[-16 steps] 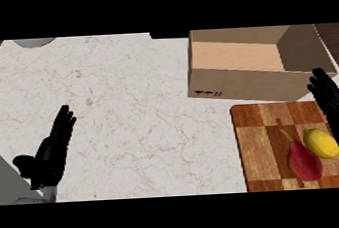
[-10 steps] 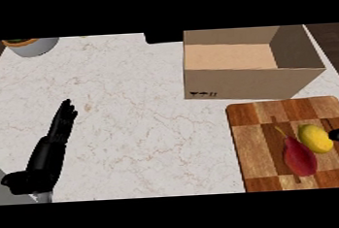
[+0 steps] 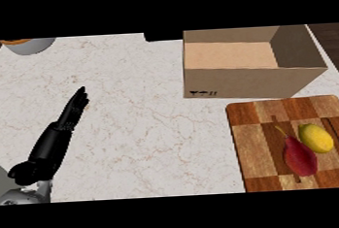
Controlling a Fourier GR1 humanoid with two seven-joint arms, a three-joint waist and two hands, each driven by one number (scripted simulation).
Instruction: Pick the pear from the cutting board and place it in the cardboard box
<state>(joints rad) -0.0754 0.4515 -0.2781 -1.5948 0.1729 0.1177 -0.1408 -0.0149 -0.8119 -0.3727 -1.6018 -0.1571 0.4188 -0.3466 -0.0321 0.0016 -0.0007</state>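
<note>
**Pear lying on the cutting board, box standing open**

The dark red, teardrop-shaped pear (image 3: 300, 156) lies on the striped wooden cutting board (image 3: 256, 140), its thin stem pointing toward 11 o'clock. Just beside it, at about 1 o'clock and touching or nearly touching its flank, sits a yellow, oval lemon-like fruit (image 3: 316, 138). Both fruits rest near the middle of the board, and the board itself occupies the lower right of the view, at roughly 4 o'clock from the middle of the white marbled worktop (image 3: 136, 113).

Directly at 12 o'clock from the board stands the brown cardboard box (image 3: 235, 81), its top open so that the bare inner floor and the side walls show. A small black printed mark sits low on its front wall. The box's front edge is near the board's far edge, with a narrow strip of worktop between them.

Well apart, at 9 o'clock from the pear, the black left robot hand (image 3: 70, 114) lies over the worktop on the end of its grey forearm, fingers straight and held together, pointing toward 1 o'clock; it holds nothing. The right robot hand shows nowhere in the view.

At 11 o'clock, at the worktop's far corner, a pale grey round bowl (image 3: 31, 44) with something orange inside is partly cut off.
</note>
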